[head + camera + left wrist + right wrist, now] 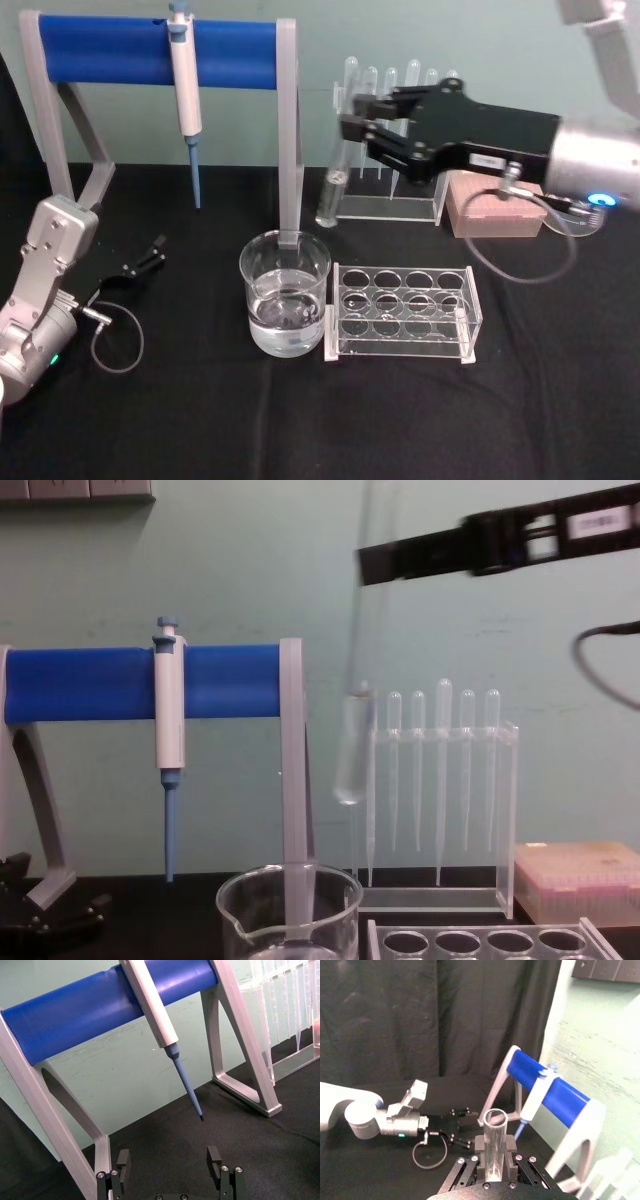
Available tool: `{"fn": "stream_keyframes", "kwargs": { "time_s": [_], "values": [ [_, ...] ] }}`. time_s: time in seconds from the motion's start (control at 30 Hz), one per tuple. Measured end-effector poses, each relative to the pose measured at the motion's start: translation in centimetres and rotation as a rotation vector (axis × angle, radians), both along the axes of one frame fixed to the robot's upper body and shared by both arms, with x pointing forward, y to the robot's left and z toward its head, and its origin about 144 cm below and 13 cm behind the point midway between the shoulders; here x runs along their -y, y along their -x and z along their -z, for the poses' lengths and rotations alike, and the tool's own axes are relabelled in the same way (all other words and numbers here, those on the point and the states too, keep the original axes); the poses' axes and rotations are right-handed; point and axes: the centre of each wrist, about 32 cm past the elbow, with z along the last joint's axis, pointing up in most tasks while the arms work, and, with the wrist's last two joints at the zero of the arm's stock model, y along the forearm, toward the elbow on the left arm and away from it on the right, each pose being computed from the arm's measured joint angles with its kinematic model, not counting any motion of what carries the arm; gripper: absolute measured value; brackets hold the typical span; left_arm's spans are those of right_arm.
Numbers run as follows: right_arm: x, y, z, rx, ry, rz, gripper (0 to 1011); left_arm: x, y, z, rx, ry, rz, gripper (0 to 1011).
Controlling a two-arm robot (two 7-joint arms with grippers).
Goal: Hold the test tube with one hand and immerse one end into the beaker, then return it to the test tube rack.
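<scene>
Test tube (331, 190) in right claw (352, 128)

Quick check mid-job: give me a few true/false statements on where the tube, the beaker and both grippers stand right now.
1. The right gripper is shut on the test tube. True.
2. The tube's lower end is dipped in the beaker. False: in the chest view it hangs in the air above and behind the beaker.
3. The beaker holds clear liquid. True.
4. The left gripper holds the pipette. False: it is open and low at the table's left side; the pipette hangs on the blue stand.
5. The clear rack beside the beaker is full of tubes. False: its holes are empty.
</scene>
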Motion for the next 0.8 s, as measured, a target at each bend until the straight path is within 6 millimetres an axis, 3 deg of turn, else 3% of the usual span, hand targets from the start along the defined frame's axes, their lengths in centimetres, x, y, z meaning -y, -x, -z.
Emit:
{"fn": "stream_keyframes", "kwargs": {
  "time_s": [0.37,0.8],
  "values": [
    [4.2,2.1,1.8,-0.038,0.021,0.059,239,0.0,0.0,0.0,0.0,0.0,0.0,1000],
    [4.6,2.4,5.2,-0.071,0.052,0.091,239,0.0,0.0,0.0,0.0,0.0,0.0,1000]
  ]
}}
